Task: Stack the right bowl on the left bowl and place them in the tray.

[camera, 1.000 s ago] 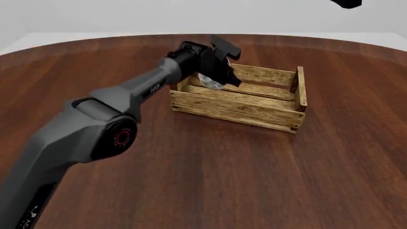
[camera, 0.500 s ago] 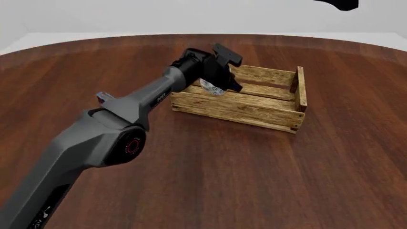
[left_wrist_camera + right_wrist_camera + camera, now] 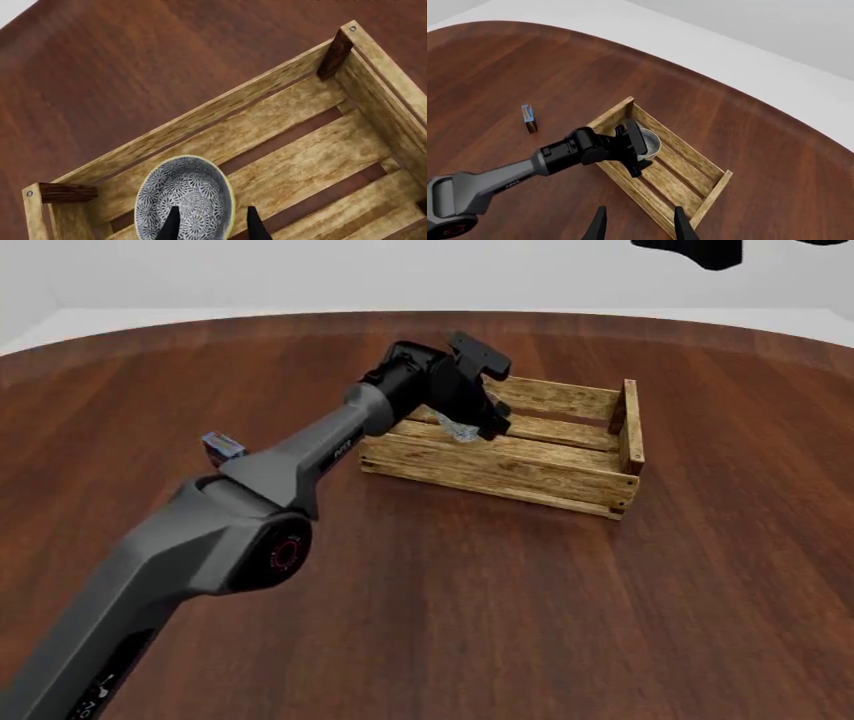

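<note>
Right bowl (image 3: 185, 197): small and round, white with a dense blue-grey flower-like speckle over the whole inside, thin cream-yellow rim; it sits at the left end of the tray, close to a corner post, low between the walls
Left bowl: cannot be told apart from the bowl above it; only one bowl's inside and rim show in the left wrist view, and whether a second lies beneath is hidden
Tray (image 3: 541, 468): long light-wood slatted crate with darker corner posts and gaps between the floor slats; it stands on the table, angled, right of centre in the front view
Left gripper (image 3: 211, 224): reaches down into the tray's left end; its two dark fingertips straddle the bowl's near rim, one inside the bowl and one outside, a modest gap between them; whether they press the rim or stand just clear cannot be told
Right gripper (image 3: 638, 223): high above the table, well away from the tray, fingers parted and holding nothing
Table (image 3: 441, 620): dark reddish wood, round-edged
Blue box (image 3: 528, 116): small, standing on the table to the left of the tray, well apart from it
</note>
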Available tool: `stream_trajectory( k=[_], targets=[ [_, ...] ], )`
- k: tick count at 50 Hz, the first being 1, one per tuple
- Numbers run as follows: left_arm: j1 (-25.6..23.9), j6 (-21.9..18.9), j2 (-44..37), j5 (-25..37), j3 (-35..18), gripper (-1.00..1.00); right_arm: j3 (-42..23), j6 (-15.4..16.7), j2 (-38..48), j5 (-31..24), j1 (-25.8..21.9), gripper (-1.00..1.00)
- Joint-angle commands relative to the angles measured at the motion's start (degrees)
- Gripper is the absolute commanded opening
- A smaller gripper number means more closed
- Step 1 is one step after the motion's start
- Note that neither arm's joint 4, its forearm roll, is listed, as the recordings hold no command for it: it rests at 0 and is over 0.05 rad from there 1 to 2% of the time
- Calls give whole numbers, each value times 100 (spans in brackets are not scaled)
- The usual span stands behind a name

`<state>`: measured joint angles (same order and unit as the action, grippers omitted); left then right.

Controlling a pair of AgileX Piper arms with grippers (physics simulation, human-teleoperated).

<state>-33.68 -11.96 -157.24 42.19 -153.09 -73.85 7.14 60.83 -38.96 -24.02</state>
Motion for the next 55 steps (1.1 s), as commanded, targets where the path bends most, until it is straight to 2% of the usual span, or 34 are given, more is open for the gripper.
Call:
stream_trajectory(
  k=[1, 15, 25, 46, 55],
  targets=[
    [-57, -59, 240, -87, 262, 100, 208, -101, -319, 96, -48, 100],
    [-87, -46, 833, -488, 1095, 100, 203, -78, -321, 83, -47, 100],
    [-94, -12, 1584, -1007, 2146, 100, 186, -77, -332, 70, -26, 100],
    [-164, 90, 3660, -2390, 4869, 100, 194, -36, -342, 77, -15, 100],
    [-125, 146, 4881, -3199, 6403, 100, 176, -28, -350, 61, -5, 100]
  ],
)
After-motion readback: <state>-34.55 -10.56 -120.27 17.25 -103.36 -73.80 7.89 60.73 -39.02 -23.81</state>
